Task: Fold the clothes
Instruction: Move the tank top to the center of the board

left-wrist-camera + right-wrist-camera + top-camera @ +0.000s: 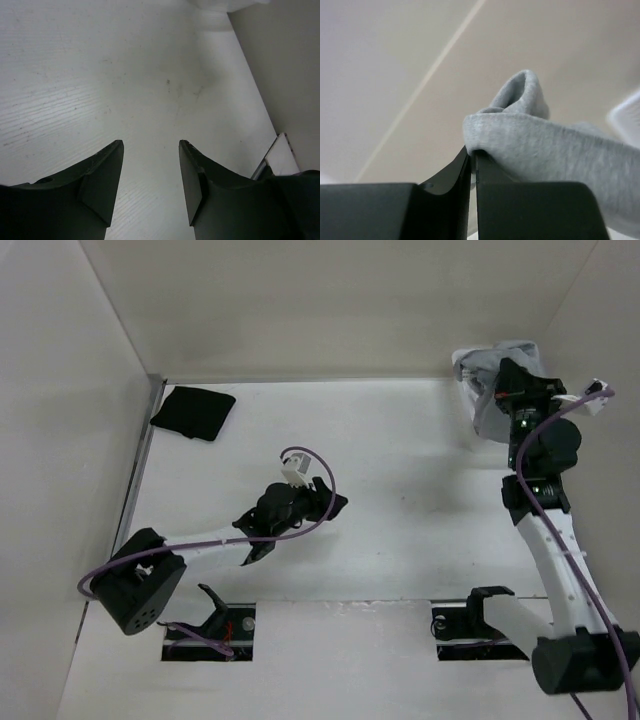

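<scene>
Grey knit fills the lower right of your right wrist view: the tank top [545,145] is caught in your right gripper [471,155], whose two dark fingers are clenched nearly flat against each other, with only a thin fold of the cloth's edge pinched at their tips. Above the pinch the fabric bunches into a soft rounded hump and then trails off to the right, out of that camera's sight. From the overhead camera you see the same tank top [482,375] as a crumpled grey bundle at the far right corner of the table [400,440], close to the back wall [330,310], with your right gripper [512,380] buried in it and the right arm stretched far forward to reach it. You cannot tell from these views whether the lower part of the cloth rests on the surface or hangs free. Your left gripper [335,502] sits well apart from it, near the middle of the table, and its wrist camera shows the left gripper [150,145] partly open with bare white tabletop between the jaws, touching and holding nothing. A black garment [193,412] lies folded at the far left corner, away from both arms.
</scene>
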